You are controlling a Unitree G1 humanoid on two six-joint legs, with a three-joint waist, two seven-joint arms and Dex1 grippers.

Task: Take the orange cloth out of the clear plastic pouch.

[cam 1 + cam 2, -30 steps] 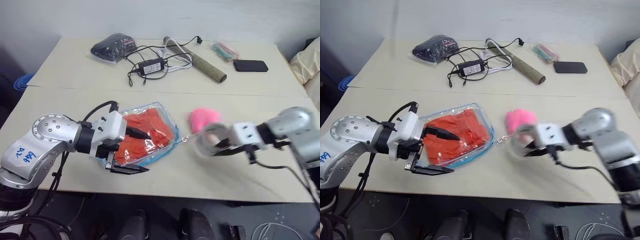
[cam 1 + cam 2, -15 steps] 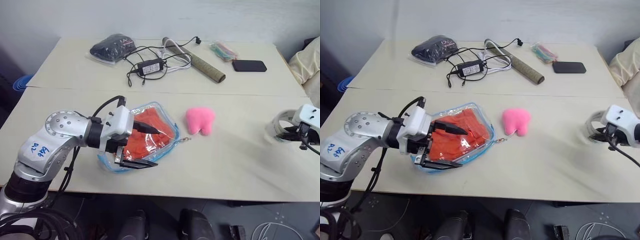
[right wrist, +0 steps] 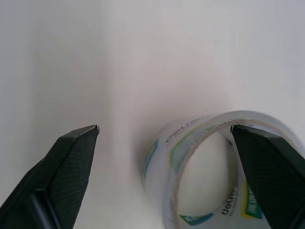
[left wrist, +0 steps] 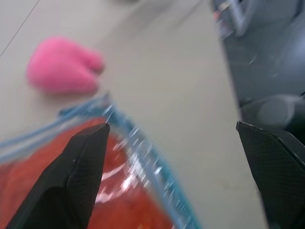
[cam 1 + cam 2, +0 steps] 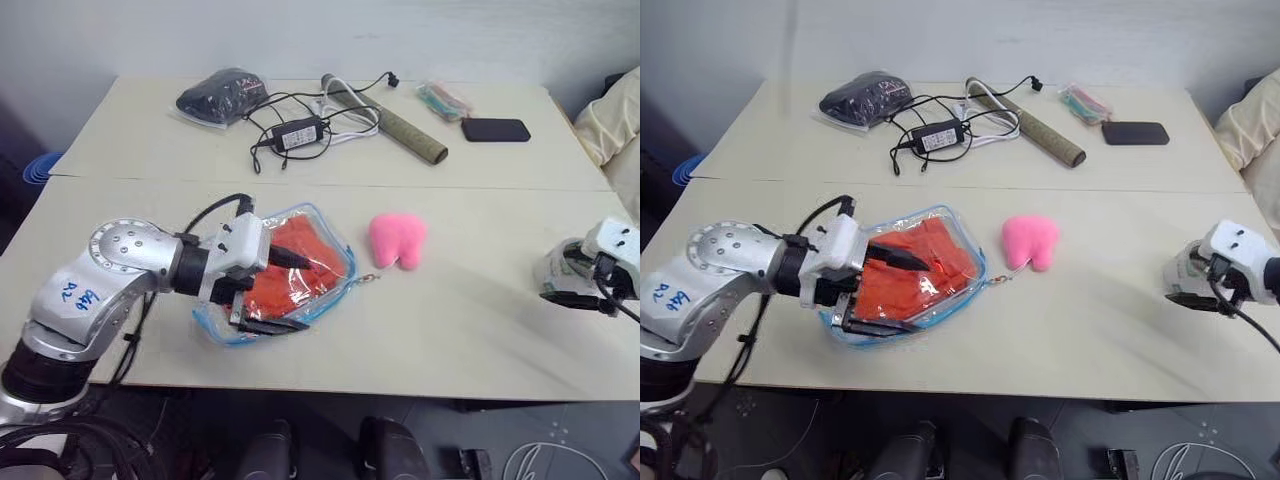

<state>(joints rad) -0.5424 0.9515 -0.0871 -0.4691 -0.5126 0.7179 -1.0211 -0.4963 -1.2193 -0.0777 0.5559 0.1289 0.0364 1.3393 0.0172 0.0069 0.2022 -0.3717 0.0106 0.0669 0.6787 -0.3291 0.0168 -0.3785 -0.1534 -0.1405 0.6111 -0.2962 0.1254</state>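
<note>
Left eye view: the left gripper (image 5: pixel 275 292) hovers over the pouch (image 5: pixel 330 280) at table centre-left, jaws spread wide, one finger above the orange cloth (image 5: pixel 300 262) still inside, one at the near edge; contact can't be told. At the pouch's 3 o'clock lies a pink plush (image 5: pixel 398 240). Far right, the right gripper (image 3: pixel 164 157) stands wide open around a tape roll (image 3: pixel 209 162), not gripping it.

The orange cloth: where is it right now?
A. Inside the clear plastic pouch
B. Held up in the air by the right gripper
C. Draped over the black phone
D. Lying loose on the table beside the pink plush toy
A. The orange cloth still lies inside the clear plastic pouch, seen through the plastic within the blue edging, with the open left gripper at the pouch.
</note>
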